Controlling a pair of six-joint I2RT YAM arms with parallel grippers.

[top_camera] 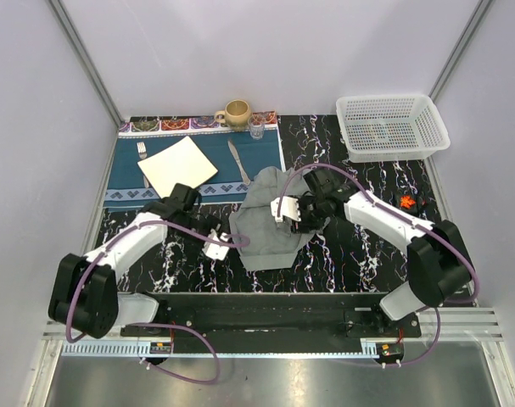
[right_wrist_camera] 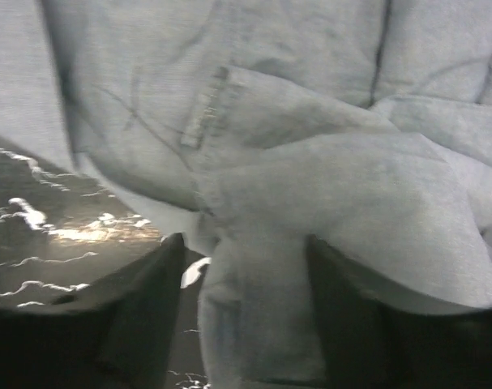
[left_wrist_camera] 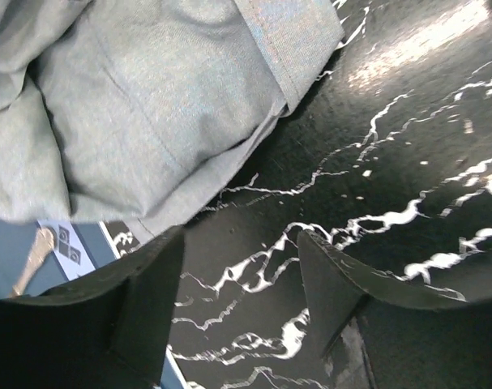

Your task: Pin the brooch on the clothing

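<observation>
Grey shirt (top_camera: 265,229) crumpled, left claw (left_wrist_camera: 240,241) open (over marble (left_wrist_camera: 408,162)), right claw (right_wrist_camera: 246,243) open astride it.

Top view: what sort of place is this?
Probably a lab robot cell staged as a dining table: plain white walls on aluminium posts, two arms bolted to a rail, and a placemat with mug and fork.

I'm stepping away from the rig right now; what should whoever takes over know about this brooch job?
Left hand: open, empty, over bare table beside the shirt.
Right hand: astride a shirt fold; grip unclear.
Shirt crumpled mid-table; brooch lies on the table at the far right, apart from both hands.
Done: nothing pinned.
To do: fetch brooch, pin it to shirt.
</observation>
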